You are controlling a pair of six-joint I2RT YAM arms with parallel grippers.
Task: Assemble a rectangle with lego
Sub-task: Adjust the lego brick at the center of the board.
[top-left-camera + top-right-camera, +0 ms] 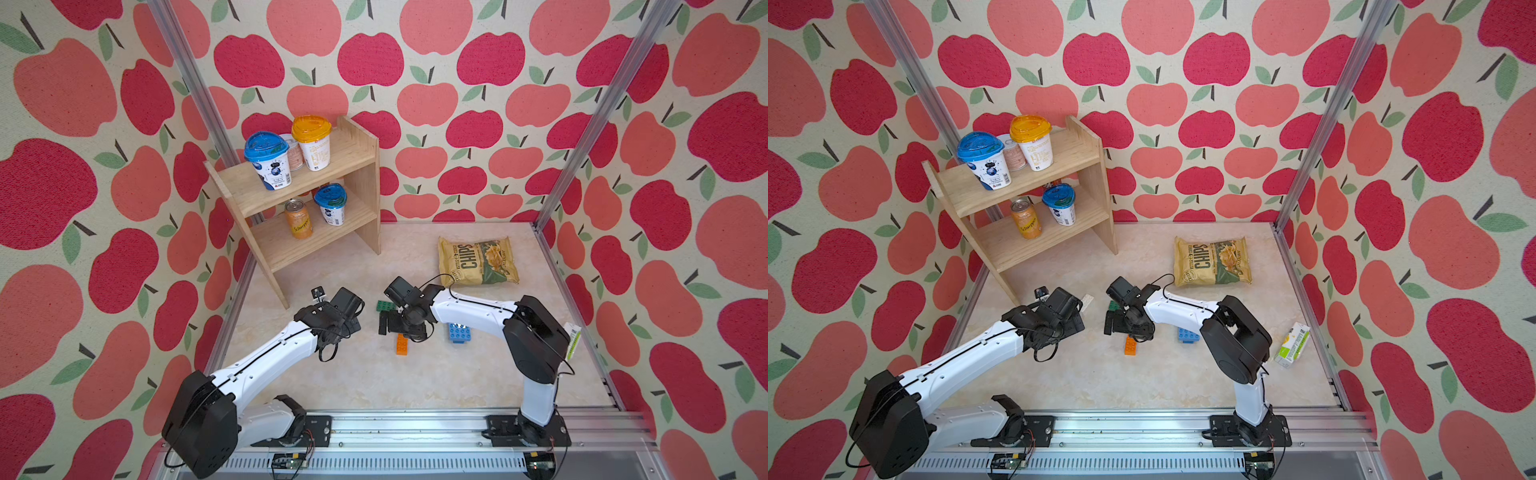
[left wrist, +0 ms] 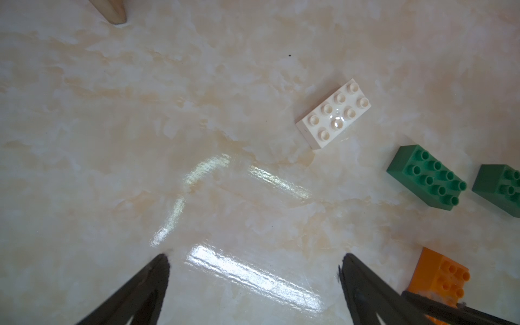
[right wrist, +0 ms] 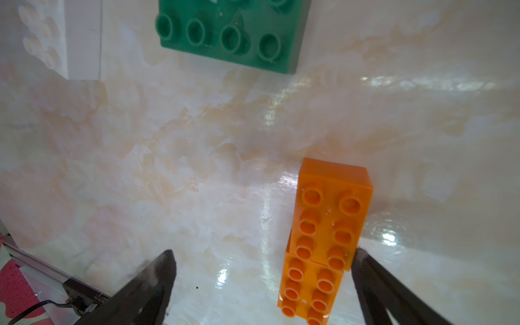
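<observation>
Since the orange bricks (image 3: 329,239) lie on the surface (image 3: 197,168) beneath it, the right claw (image 3: 261,259) hovers open over them, likely lining up a grasp. The left claw (image 2: 253,259), open too, waits left of the white brick (image 2: 333,112).

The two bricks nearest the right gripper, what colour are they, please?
Orange bricks; clearest in right wrist view.

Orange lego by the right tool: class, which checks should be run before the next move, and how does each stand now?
1. Right tool open, empty: ok.
2. Left tool open, empty: ok.
3. Orange lego centred between the right tool's jaws: not ok, it lies off to one side.
4. Its two bricks joined firmly: cannot tell.
5. White brick studs up, standing apart: ok.
6. Rectangle finished: not ok, green bricks lie separate.
</observation>
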